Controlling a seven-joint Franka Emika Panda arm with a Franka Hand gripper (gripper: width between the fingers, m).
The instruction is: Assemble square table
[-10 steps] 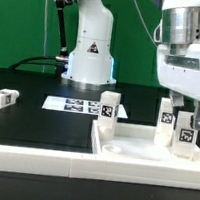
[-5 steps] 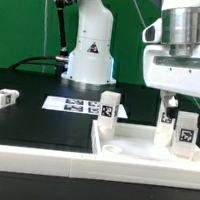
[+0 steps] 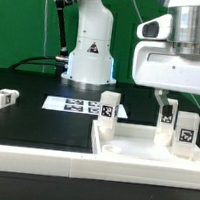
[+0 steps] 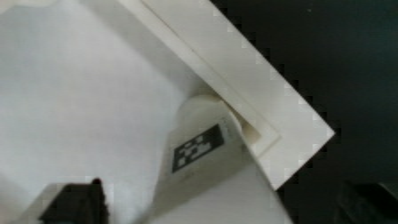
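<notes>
1. Arm base [image 3: 92,47]: glossy white shell. It carries a triangular logo sticker, and the text under it is too small to read.
2. Gripper [image 3: 179,95]: boxy white body hanging above the right side of the tabletop in the exterior view. Jaws are apart with a leg between them. Two dark fingers show in the wrist view.
3. Square tabletop [image 3: 132,150]: matte white plastic, tray-like with a raised rim. It lies flat on the black table [image 3: 35,121] at the exterior view's right, just behind the border wall [image 3: 36,159], a long white bar.
4. Marker board [image 3: 79,106]: thin flat white sheet with two rows of black-and-white tags, near the arm base. No letters are legible.
5. Legs: small white blocks, each with a square black-and-white tag and no readable text.
   - Corner leg [image 3: 109,107] stands upright at the tabletop's far corner, on the exterior view's left.
   - Middle leg [image 3: 168,115] stands upright just below the gripper.
   - Right-hand leg [image 3: 187,134] stands upright just beside the middle leg.
   - Loose leg [image 3: 4,98] lies on the table, well apart at the exterior view's left.
6. The wrist view shows one tagged leg against the tabletop's rim. I cannot tell which leg it is.
</notes>
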